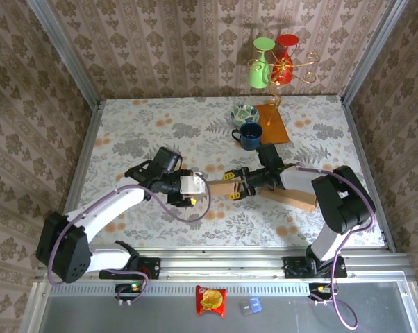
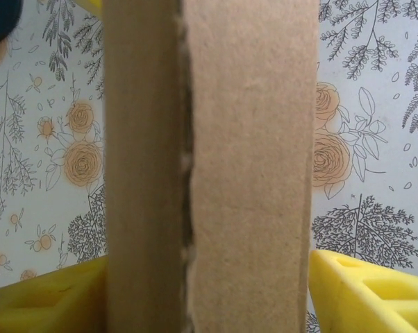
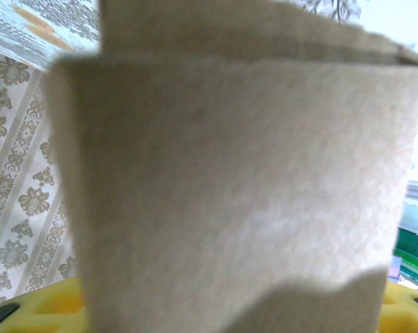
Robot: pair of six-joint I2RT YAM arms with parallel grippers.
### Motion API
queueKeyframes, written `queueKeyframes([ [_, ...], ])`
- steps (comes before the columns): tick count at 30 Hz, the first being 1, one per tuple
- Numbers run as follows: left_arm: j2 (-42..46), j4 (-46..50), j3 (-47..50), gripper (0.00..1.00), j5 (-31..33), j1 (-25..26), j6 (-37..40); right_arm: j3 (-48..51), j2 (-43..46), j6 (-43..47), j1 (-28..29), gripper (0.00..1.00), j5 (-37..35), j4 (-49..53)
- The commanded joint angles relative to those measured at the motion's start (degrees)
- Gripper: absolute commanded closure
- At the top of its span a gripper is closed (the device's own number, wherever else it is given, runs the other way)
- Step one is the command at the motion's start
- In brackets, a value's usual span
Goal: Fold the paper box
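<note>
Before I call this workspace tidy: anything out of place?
A red snack packet lies on the grey ledge at the near edge, off the floral table, unrelated to folding the brown cardboard box.

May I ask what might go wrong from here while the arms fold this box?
The partly folded brown cardboard box spans from the left tool to the right tool; uneven pulling might tear or miscrease it. The dark blue ceramic mug stands just behind them; a wide swing might knock it.
</note>
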State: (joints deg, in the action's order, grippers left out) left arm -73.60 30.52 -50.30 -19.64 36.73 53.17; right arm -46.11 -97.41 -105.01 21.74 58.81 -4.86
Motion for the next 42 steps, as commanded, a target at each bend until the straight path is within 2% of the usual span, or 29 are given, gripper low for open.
queueKeyframes([
  [1,-1.9,3.7,-2.6,0.32,-0.1,0.2,-1.1,-2.5,-0.8,3.7,-1.4,0.37,1.1,6.4],
  [8,-4.9,8.3,-6.9,0.36,-2.8,-0.3,-3.6,-5.7,0.6,7.1,-4.2,0.24,-1.2,11.3],
  [13,-7.1,12.5,-10.5,0.39,-3.8,-0.8,-5.9,-6.2,4.6,9.8,-7.1,0.22,-5.9,15.4],
  [19,-7.7,15.3,-12.0,0.43,-5.1,-1.3,-7.1,-3.6,11.6,7.6,-9.8,0.20,-12.9,13.0],
  [24,-7.7,17.0,-12.7,0.45,-4.6,-1.5,-7.4,-4.9,20.5,15.2,-10.4,0.20,-23.4,26.5],
  [26,-7.6,17.5,-12.9,0.46,-4.6,-1.7,-7.7,-5.8,26.0,20.1,-9.0,0.21,-31.0,33.3],
  [29,-8.0,18.5,-13.8,0.47,-5.3,-2.0,-8.2,-3.1,36.0,24.5,-3.4,0.27,-43.9,37.1],
  [33,-9.0,19.0,-15.0,0.49,-5.5,-1.9,-10.5,4.9,45.5,20.8,7.8,0.39,-54.5,30.3],
  [35,-9.4,18.9,-15.2,0.49,-5.4,-1.9,-12.2,6.6,46.2,19.9,12.3,0.43,-57.4,27.2],
  [38,-9.7,18.5,-15.3,0.49,-5.5,-1.9,-14.6,5.7,43.0,20.5,17.4,0.44,-59.8,24.0],
  [42,-9.6,18.7,-15.1,0.50,-5.1,-1.4,-16.5,2.9,37.8,21.4,20.4,0.41,-60.1,20.4],
])
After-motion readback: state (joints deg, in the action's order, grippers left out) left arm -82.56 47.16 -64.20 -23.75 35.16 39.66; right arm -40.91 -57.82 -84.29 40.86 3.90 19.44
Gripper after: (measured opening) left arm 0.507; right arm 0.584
